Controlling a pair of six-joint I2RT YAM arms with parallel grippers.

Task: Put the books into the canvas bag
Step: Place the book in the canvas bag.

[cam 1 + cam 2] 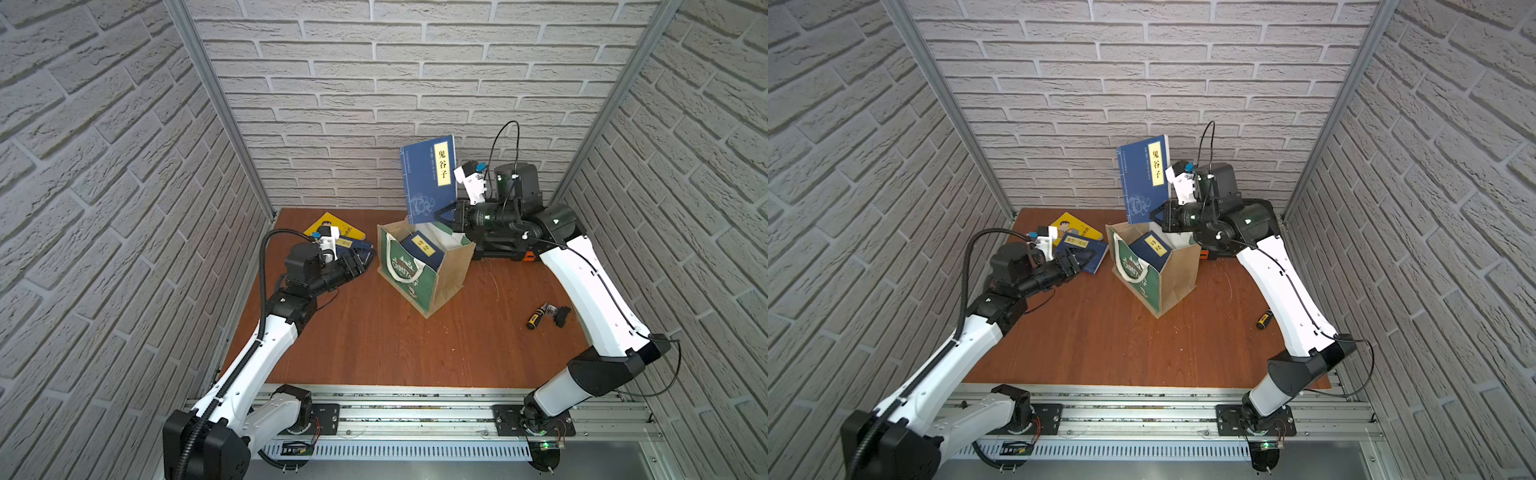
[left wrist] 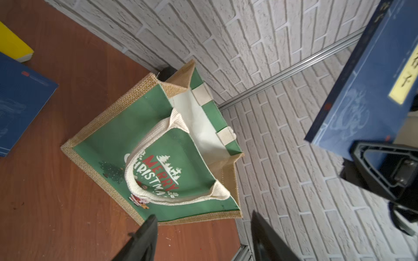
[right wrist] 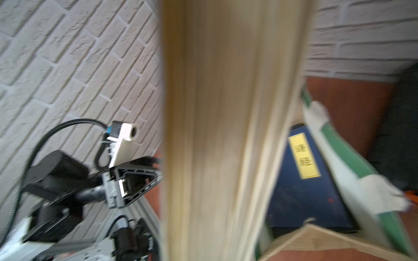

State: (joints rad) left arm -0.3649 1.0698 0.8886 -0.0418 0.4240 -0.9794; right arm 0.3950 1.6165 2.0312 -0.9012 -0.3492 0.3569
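Tan and green, the bag (image 1: 451,270) stands on the tabletop (image 1: 374,345) in the middle of the frame, with a dark book (image 1: 422,249) inside it. Just above its open top, in the upper middle of both top views, a blue book (image 1: 430,178) with a yellow label stands tipped a little. The right pincer (image 1: 445,217) is squeezed shut on its lower corner. At the left, the left pincer (image 1: 358,259) is open and holds nothing. It is close to a navy book (image 2: 20,101) that lies flat next to a yellow book (image 1: 338,226). A small yellow and black tool (image 1: 536,319) lies at the right.
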